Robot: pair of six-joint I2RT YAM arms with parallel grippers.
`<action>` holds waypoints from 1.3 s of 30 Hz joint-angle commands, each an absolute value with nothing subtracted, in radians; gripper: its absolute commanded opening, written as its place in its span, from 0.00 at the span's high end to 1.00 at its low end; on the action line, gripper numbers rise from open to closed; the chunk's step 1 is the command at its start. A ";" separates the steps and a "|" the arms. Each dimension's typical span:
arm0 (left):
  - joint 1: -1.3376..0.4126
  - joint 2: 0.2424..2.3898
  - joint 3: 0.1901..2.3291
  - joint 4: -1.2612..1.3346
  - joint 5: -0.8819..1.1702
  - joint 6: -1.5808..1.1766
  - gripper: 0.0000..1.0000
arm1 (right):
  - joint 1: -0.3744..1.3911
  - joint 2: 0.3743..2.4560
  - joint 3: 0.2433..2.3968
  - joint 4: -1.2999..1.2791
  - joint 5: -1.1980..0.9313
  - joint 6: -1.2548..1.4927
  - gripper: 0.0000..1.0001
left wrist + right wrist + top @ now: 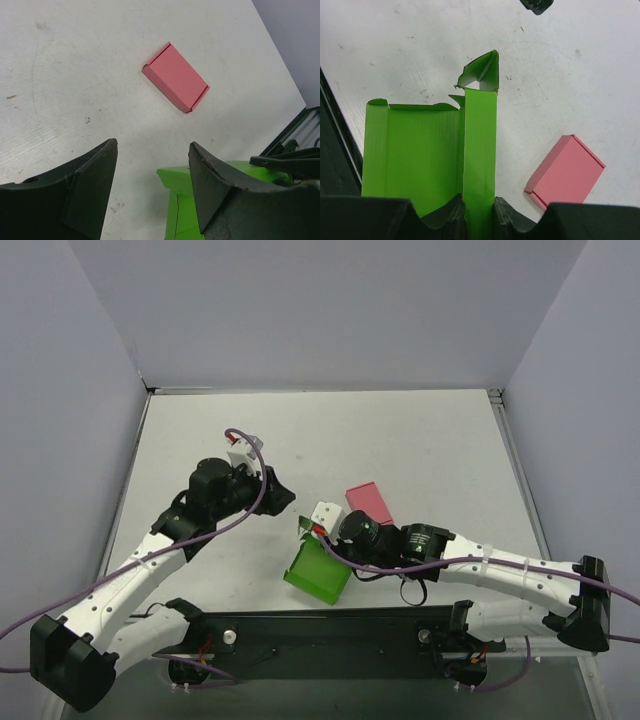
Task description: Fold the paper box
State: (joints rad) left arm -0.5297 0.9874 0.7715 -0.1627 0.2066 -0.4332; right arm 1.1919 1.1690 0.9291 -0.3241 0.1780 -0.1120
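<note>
Right gripper [479, 207] pinches one wall of the green paper box [420, 155]; left gripper [152, 150] hangs spread and empty above the worktop [75, 75].

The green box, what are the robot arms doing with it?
The right gripper is pinching one upright wall of the paper box, which is only partly folded, with a flap sticking up. The left gripper is open and holds nothing, close by the box. A pink box lies flat on the table, and nothing is touching it.
</note>
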 commanded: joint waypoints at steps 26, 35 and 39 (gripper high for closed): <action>-0.494 1.164 0.828 -0.276 0.632 -0.213 0.30 | 1.144 1.177 1.017 -0.387 0.163 -0.106 0.82; -0.529 1.201 0.833 -0.284 0.618 -0.189 0.30 | 1.111 1.166 1.002 -0.367 0.121 -0.097 0.82; -0.537 1.206 0.833 -0.293 0.598 -0.167 0.30 | 1.100 1.166 0.985 -0.354 0.114 -0.092 0.81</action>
